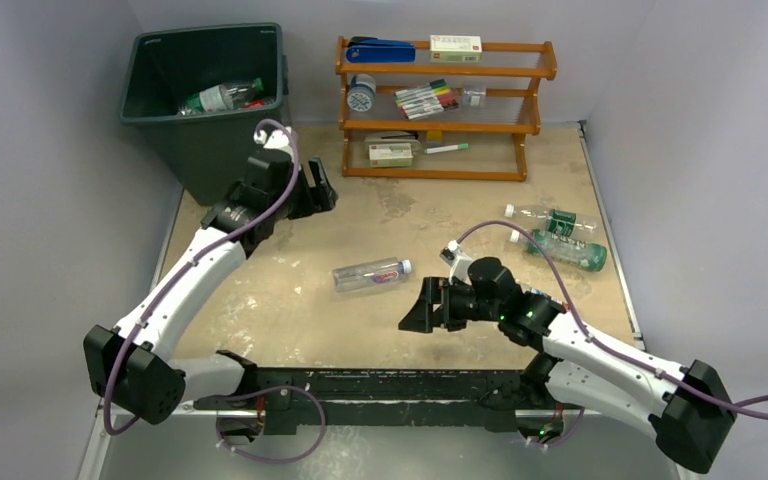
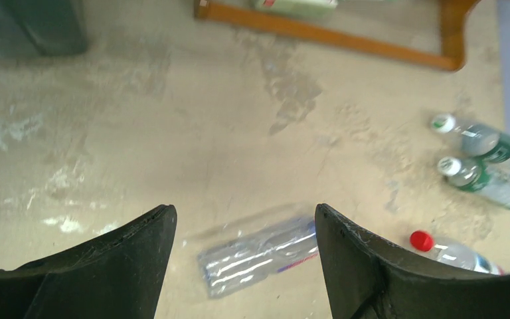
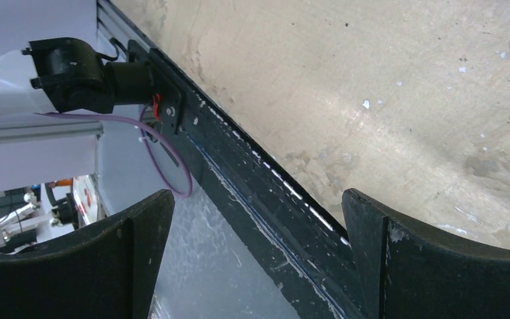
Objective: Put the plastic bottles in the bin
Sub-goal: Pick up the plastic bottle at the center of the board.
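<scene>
The left arm and right arm are white-linked, black-jointed, with purple cables.

We found the worn tabletop bearing a bin at its far left corner, an orange rack along its far edge, a clear bottle mid-table, and two green-labelled bottles by the right edge.

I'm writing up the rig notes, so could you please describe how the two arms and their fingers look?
The left arm and right arm have white shells with black joints and bases; a purple cable runs along each. Both end in broad, black, curved fingers.
</scene>
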You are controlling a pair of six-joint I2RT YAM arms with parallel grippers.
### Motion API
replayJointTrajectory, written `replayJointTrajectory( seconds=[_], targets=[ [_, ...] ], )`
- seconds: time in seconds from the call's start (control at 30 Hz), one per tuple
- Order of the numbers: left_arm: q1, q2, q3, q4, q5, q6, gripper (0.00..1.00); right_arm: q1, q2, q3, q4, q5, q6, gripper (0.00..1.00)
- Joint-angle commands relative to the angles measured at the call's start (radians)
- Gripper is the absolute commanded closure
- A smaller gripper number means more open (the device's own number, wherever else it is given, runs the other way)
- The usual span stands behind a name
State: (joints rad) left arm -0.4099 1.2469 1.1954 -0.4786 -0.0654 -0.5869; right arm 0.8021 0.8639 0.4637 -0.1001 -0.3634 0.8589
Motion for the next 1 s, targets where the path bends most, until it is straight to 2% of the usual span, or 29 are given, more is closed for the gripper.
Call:
replayJointTrajectory(
  seconds=[0.0,0.13,0.23,0.33,0.57,0.97],
  targets=[
    [-0.021,-0.069,-0.04,0.0,-0.028,-0.008,0.24,0.008,0.0,-0.023,0.135,-0.038,0.02,0.01],
    [-0.049,-0.057,-0.045,-0.025,0.009,0.039,0.23,0.011,-0.003,-0.049,0.146,-0.04,0.029,0.01],
    [-0.122,-0.032,-0.04,-0.046,0.044,0.083,0.19,0.011,-0.025,-0.059,0.144,-0.037,0.036,0.01],
    [-0.21,-0.005,-0.059,-0.047,0.014,0.123,0.14,0.011,-0.047,-0.059,0.132,-0.034,0.04,0.01],
    [-0.337,0.127,-0.086,-0.032,-0.041,0.194,0.12,0.011,-0.102,-0.042,0.095,-0.033,0.044,0.0],
    [-0.415,0.373,-0.047,-0.027,-0.074,0.306,0.11,0.011,-0.198,-0.016,-0.001,-0.014,0.038,0.0]
  ],
)
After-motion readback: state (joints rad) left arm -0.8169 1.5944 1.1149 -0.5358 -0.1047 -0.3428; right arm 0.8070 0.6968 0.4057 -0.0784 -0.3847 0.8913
